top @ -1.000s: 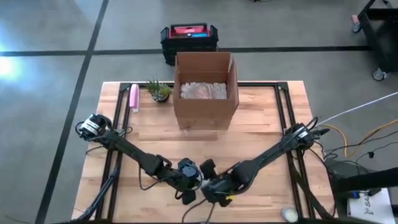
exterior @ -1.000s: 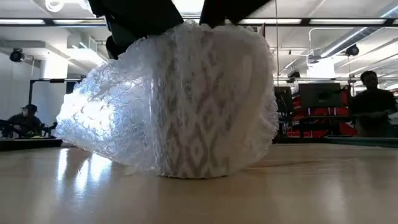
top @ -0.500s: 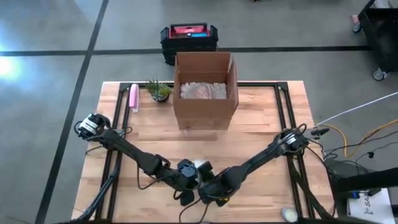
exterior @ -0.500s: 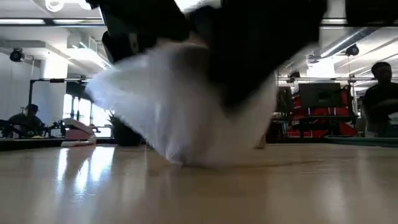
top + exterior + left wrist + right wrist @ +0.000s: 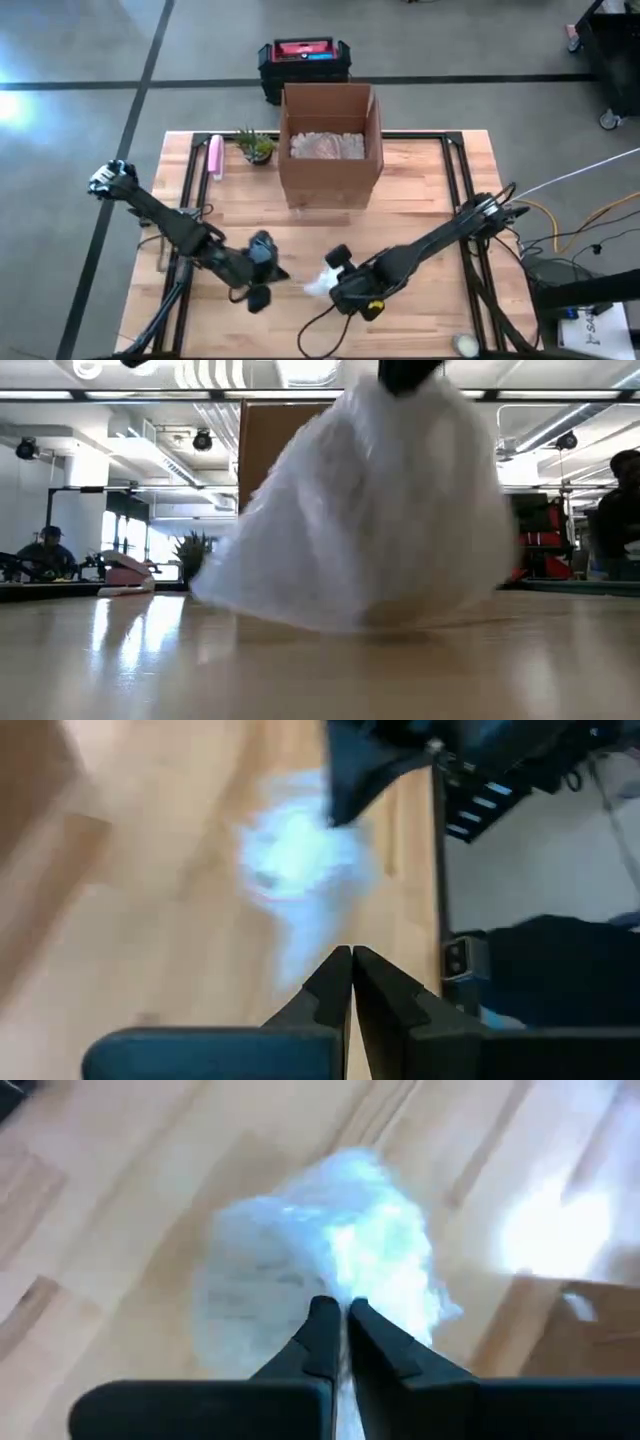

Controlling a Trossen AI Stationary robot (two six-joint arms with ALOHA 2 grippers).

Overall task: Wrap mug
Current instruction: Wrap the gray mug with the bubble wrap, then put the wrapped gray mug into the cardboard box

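Bubble-wrapped mug [image 5: 320, 284] near the bench [image 5: 420, 215] front edge, right claw [image 5: 338, 1316] pinching the wrap at its top, left claw [image 5: 351, 956] empty, fingers pressed together, well apart, cardboard box [image 5: 330, 150] behind.

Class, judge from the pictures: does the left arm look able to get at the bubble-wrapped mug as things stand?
Probably yes. The left gripper sits beside the wrapped mug with bare table between; only the right gripper, pinching the wrap, crowds its far side.
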